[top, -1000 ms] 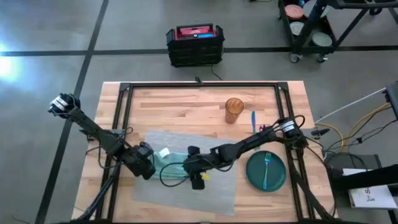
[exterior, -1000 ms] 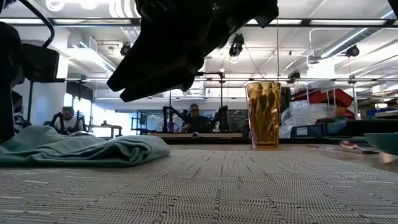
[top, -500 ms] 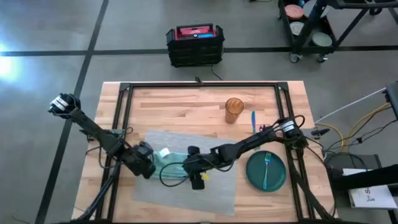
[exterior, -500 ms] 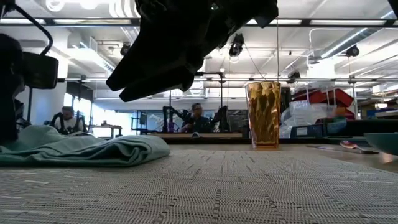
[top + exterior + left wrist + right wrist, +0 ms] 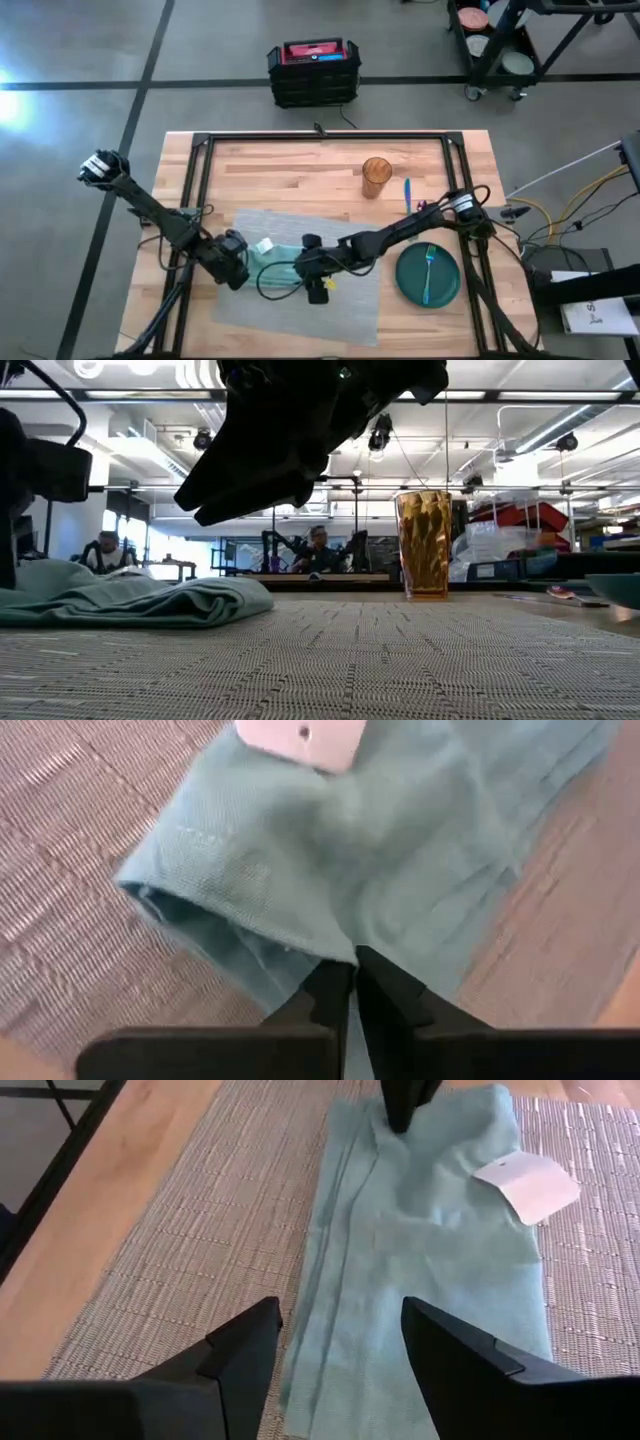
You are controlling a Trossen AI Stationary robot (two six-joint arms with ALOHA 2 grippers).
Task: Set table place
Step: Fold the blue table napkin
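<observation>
A light teal napkin (image 5: 275, 264) with a white tag (image 5: 527, 1186) lies crumpled on the left part of the grey woven place mat (image 5: 330, 300) on the plank table (image 5: 300, 170). My left gripper (image 5: 352, 982) is at the napkin's left end, low and shut on it. My right gripper (image 5: 340, 1342) hangs open above the napkin's right end, clear of the cloth; in the low view it hovers over the mat (image 5: 255, 485). My left gripper pinches the napkin's edge (image 5: 345, 952) between its two fingertips. The fingers come in low from the table's left side. Folded layers show beside the hold. The napkin lies slack on the mat, not lifted.
A dark green plate (image 5: 440, 290) carrying a blue fork (image 5: 428, 272) sits to the right of the mat. An amber glass (image 5: 376, 175) and a blue utensil (image 5: 407, 193) stand at the far right. Bare wood lies along the far and near edges.
My left arm has dipped a little at the napkin's left end; the napkin stays on the mat and my right gripper has kept still.
</observation>
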